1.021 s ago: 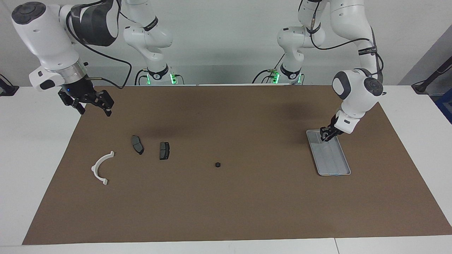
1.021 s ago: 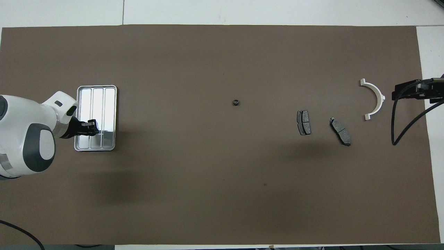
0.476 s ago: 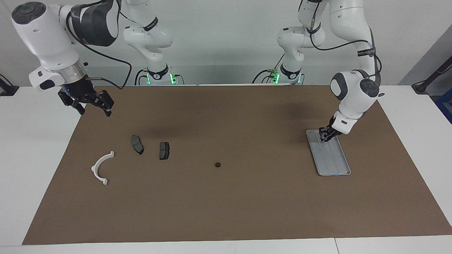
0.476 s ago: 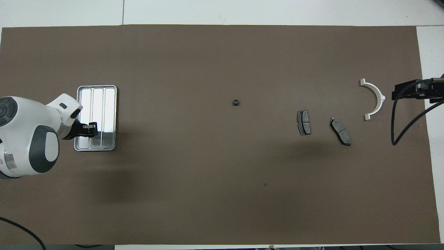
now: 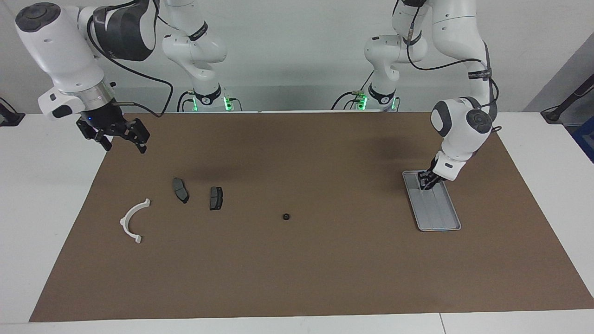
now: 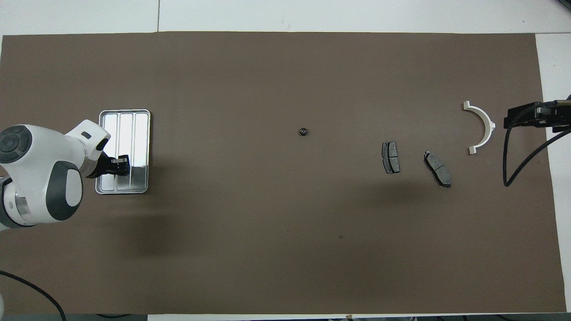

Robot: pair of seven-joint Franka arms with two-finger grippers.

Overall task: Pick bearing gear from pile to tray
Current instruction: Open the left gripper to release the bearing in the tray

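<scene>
The silver tray (image 5: 440, 215) lies on the brown mat toward the left arm's end; it also shows in the overhead view (image 6: 134, 129). My left gripper (image 5: 424, 182) is low over the tray's end nearest the robots, seen from above (image 6: 121, 163). The pile is spread out: a tiny black round piece (image 5: 286, 216) (image 6: 303, 131) at mid-mat, two dark brake pads (image 5: 180, 189) (image 5: 216, 198) and a white half-ring bracket (image 5: 133, 220) toward the right arm's end. My right gripper (image 5: 124, 144) hangs open and empty over the mat's edge there.
The brown mat (image 5: 297, 269) covers most of the white table. A black cable (image 6: 508, 156) hangs from the right arm beside the white bracket (image 6: 481, 127). The brake pads (image 6: 391, 157) (image 6: 437, 168) lie between the bracket and the black piece.
My left arm's wrist has swung more upright and its gripper has sunk a little closer to the tray. The right arm and the loose parts have not moved.
</scene>
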